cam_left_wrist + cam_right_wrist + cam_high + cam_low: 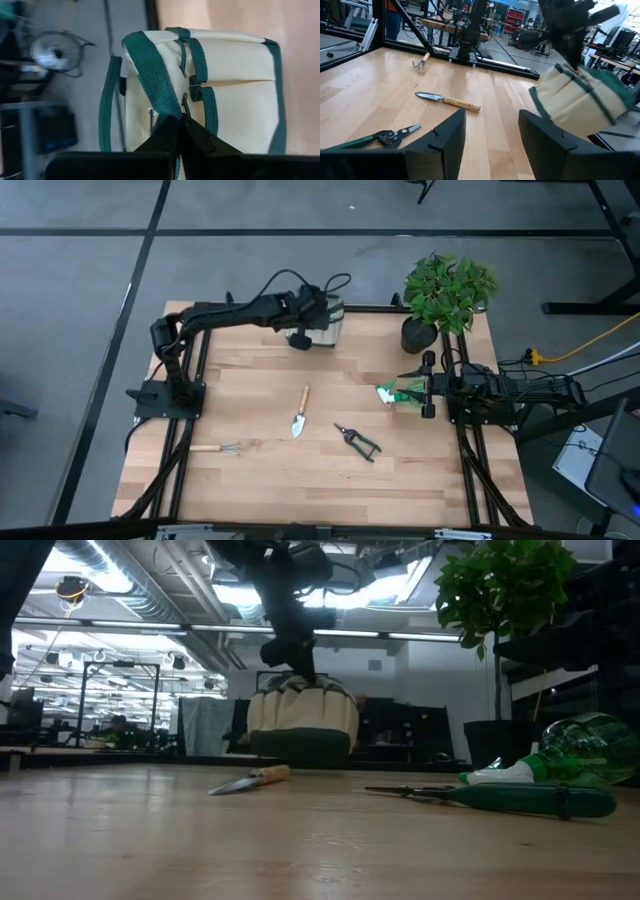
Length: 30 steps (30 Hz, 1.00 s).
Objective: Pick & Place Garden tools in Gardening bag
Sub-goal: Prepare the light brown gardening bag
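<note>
Left gripper (318,315), fingers pinched on the gardening bag (322,328) strap; right gripper (398,393) open, nearest the spray bottle.

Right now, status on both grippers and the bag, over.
Left gripper shut on gardening bag strap, bag lifted at table's far edge. Right gripper open, idle at right side. Trowel, rake, shears still on table.
</note>
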{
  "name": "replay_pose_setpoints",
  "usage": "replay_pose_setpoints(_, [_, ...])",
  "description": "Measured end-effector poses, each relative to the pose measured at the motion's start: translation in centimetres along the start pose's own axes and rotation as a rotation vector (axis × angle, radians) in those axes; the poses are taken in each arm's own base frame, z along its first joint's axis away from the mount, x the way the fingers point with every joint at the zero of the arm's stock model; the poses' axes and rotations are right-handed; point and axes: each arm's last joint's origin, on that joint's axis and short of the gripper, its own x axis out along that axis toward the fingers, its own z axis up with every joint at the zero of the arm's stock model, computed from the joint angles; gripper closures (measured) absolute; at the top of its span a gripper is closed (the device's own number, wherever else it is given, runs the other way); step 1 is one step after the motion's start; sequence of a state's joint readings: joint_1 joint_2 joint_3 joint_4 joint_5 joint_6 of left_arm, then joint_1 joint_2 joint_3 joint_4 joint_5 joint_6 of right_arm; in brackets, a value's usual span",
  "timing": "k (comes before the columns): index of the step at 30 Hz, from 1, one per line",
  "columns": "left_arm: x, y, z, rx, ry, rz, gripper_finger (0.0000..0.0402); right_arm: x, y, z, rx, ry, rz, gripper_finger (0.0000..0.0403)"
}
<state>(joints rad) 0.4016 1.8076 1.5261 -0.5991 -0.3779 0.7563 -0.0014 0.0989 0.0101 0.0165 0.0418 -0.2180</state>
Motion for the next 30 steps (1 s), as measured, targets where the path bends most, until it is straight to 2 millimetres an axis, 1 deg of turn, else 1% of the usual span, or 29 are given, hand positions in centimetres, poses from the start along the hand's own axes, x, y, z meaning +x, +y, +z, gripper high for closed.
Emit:
replay_pose_setpoints(6, [-0.5,-1.3,1.1,-0.009,0.000,0.030,0.0398,0.0,0.0,0.0,0.000,0.000,0.000,0.0217])
replay_pose_setpoints(9, [-0.3,-2.9,1.4,0.000,0.008,0.041,0.0398,0.0,0.0,0.0,0.000,0.000,0.000,0.0217])
replay_pose_setpoints(14, [0.0,-5.6,1.8,0.020,0.045,0.120,0.0398,0.0,0.0,0.0,0.000,0.000,0.000,0.0217])
replay_pose_setpoints(17, [-0.2,-6.7,2.4,-0.004,0.024,0.156,0.0398,0.0,0.0,0.0,0.000,0.000,0.000,0.0217])
replay_pose_setpoints(20, [-0.4,-7.8,2.8,-0.001,0.004,0.150,0.0398,0.0,0.0,0.0,0.000,0.000,0.000,0.0217])
replay_pose_setpoints(25, [-1.0,-8.8,3.4,0.009,-0.022,0.142,0.0398,0.0,0.0,0.0,0.000,0.000,0.000,0.0217])
replay_pose_setpoints(30, [-1.2,-9.4,3.8,-0.040,-0.062,0.098,0.0395,0.0,0.0,0.0,0.000,0.000,0.000,0.0217])
